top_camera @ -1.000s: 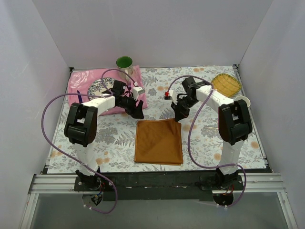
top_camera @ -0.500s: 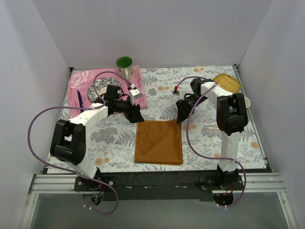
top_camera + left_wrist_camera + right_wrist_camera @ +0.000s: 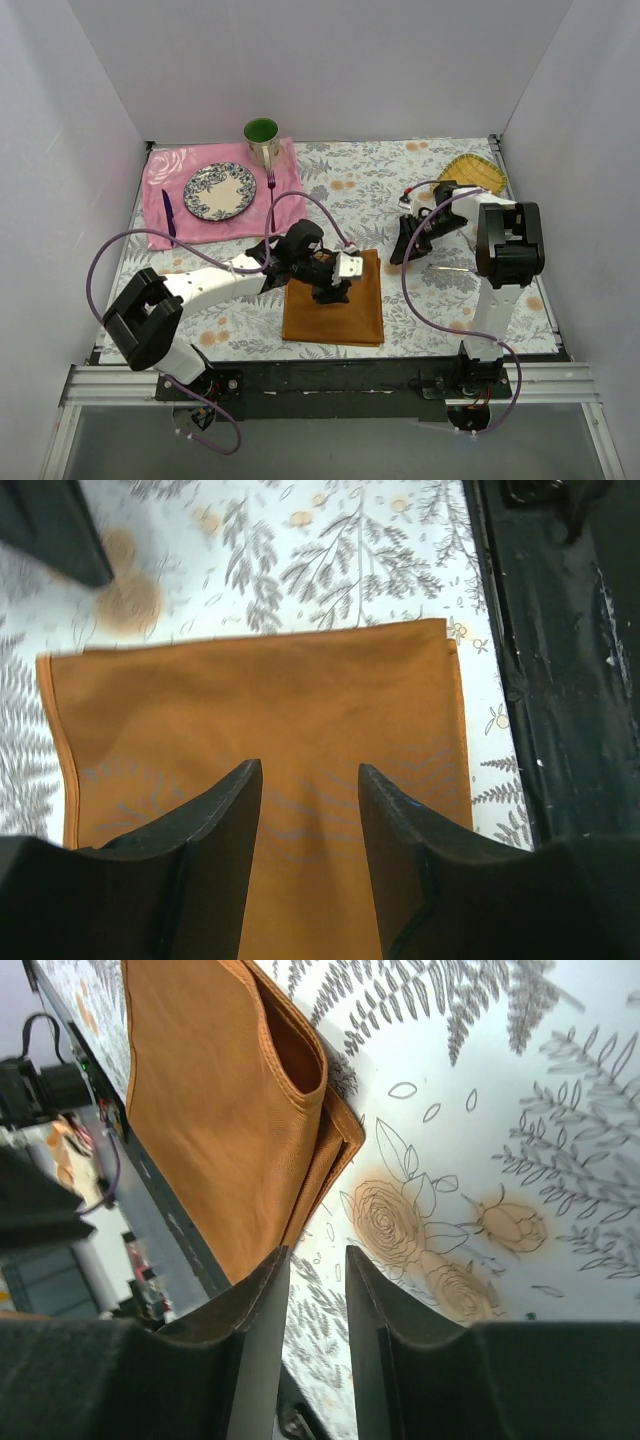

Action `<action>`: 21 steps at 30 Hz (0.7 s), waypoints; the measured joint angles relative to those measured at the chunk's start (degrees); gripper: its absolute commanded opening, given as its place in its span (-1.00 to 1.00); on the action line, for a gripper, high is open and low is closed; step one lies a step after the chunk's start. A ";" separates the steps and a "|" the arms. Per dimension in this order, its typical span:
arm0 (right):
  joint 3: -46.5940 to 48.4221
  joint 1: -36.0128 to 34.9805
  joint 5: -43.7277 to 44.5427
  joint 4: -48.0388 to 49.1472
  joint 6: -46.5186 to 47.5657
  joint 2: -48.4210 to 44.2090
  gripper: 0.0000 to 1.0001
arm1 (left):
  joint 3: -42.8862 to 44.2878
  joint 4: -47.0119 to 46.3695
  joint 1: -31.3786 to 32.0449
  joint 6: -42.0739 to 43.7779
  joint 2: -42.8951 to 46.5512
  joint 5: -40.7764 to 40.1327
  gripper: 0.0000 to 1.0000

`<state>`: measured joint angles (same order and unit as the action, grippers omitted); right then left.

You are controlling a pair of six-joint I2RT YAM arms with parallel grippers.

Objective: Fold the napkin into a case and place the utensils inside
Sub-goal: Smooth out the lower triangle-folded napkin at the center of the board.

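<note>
The rust-orange napkin [image 3: 345, 310] lies folded flat as a rectangle near the table's front, with layered edges and an open pocket fold in the right wrist view [image 3: 230, 1110]. My left gripper [image 3: 329, 289] hovers over the napkin's far half, open and empty; the cloth fills the left wrist view [image 3: 260, 700] between the fingers [image 3: 222, 810]. My right gripper [image 3: 401, 254] is open and empty, low over the table just right of the napkin's far right corner. A fork [image 3: 270, 191] and a purple knife [image 3: 168, 213] lie on the pink cloth. A slim silver piece [image 3: 455, 269] lies right of the napkin.
A pink cloth [image 3: 160, 190] at the back left holds a patterned plate [image 3: 219, 191]. A green cup [image 3: 261, 135] stands behind it. A yellow dish [image 3: 474, 172] sits at the back right. The black front rail [image 3: 560, 660] runs close to the napkin's near edge.
My left arm has swung from the pink cloth to above the napkin, uncovering the plate. My right gripper has drawn back to the right, away from the napkin's corner.
</note>
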<state>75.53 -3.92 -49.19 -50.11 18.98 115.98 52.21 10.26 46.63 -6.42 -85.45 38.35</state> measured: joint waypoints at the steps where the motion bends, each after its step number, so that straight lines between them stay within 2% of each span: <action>1: -0.90 -0.15 0.28 0.68 -1.25 -0.42 -0.30 | 0.00 -0.44 1.40 1.49 -0.35 -0.04 -0.15; 7: -3.52 -1.73 1.84 8.09 -7.23 -1.40 -0.25 | 0.79 -2.67 7.02 13.22 -4.85 0.35 -0.24; 14: -5.97 -3.50 3.96 13.88 -12.63 -1.40 -0.24 | 5.27 -1.25 12.44 27.08 -13.62 0.72 -0.21; 21: -6.88 -3.61 3.21 16.09 -15.37 -1.38 -0.47 | 8.92 -0.87 12.41 32.46 -18.10 0.66 -0.19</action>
<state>68.64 -7.53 -45.98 -34.02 3.62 114.61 61.12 9.39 59.05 26.04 -103.55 39.00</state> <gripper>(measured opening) 0.301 0.403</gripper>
